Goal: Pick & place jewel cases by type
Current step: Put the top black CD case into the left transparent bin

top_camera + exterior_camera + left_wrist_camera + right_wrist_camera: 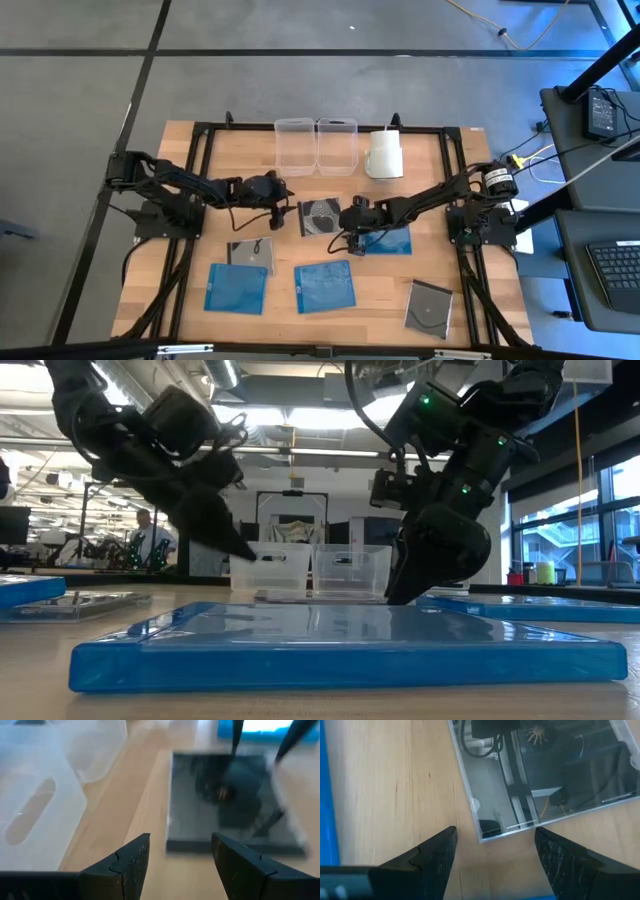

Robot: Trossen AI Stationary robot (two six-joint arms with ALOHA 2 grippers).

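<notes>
surface (pixel 390 290) wood | clear bins (pixel 316 145) empty at back edge | dark jewel case (pixel 320 217) flat in front of bins, both arms converging | left gripper (pixel 180 862) spread, empty, beside it | right gripper (pixel 495 857) spread, empty, at its corner | risk: arm collision; fingers skidding on thin case edge

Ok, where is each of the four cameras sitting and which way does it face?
High view: overhead, straight down on table, both arms.
Low view: table height, looking across a blue case toward the bins; both arms drop in.
Left wrist view: on the left arm, past its open left gripper at the grey case.
Right wrist view: on the right arm, past its open right gripper at that grey case's corner.
Both wrist views share that case.
</notes>
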